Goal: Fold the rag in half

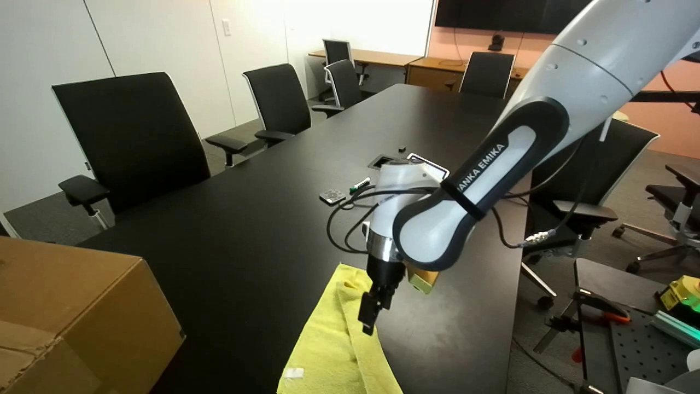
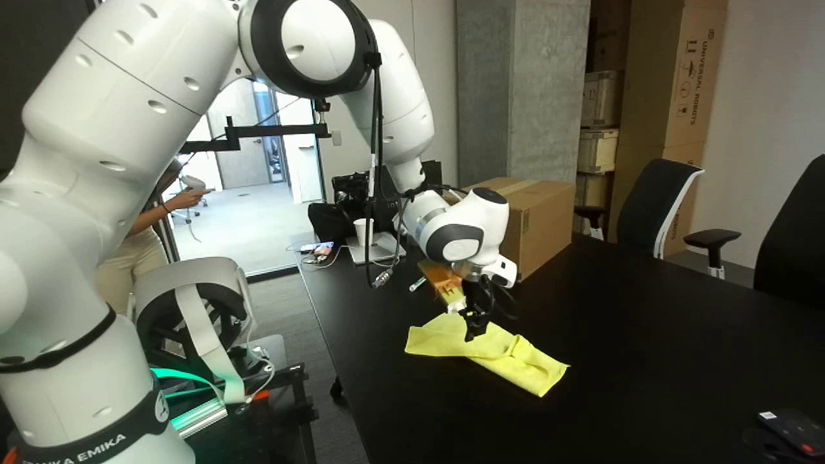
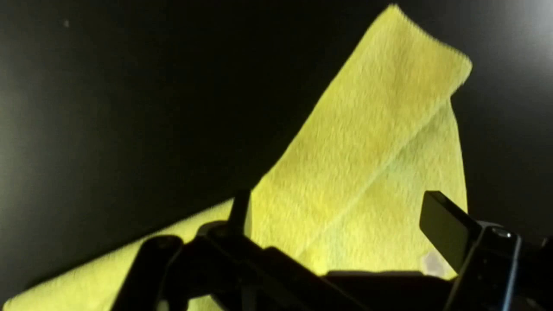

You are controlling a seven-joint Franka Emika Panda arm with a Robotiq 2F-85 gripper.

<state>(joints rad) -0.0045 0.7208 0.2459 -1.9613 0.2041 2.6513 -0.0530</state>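
The tool (image 3: pixel 339 205) is spread wide: in the wrist view its two fingers (image 3: pixel 445 231) stand well apart, one on each side of a broad gap, inner faces toward each other. Through that gap shows the rag (image 3: pixel 358 172), which runs on past the fingertips toward the top of the view. It lies beyond the gap, not gripped in it. Whether either tip touches the rag, I cannot tell; in both exterior views the tool overlaps it.

The arm (image 1: pixel 486 175) extends over the table (image 2: pixel 644 374), and the tool points down at a slight tilt over the rag. In an exterior view it shows against the rag's right edge, nearer the far end than the white tag (image 1: pixel 293 373) does.

The rag lies on the table in an uneven shape. In the wrist view one layer laps over another along a slanting edge, and a further part spreads to the lower left, behind the finger on that side. In an exterior view a raised pucker (image 2: pixel 514 345) shows to the right of the tool.

The box (image 1: pixel 109 306) also stands on the table, apart from the rag. A marker (image 1: pixel 359 185) and a small square thing (image 1: pixel 332 197) lie near each other, and chairs (image 1: pixel 131 142) line the table.
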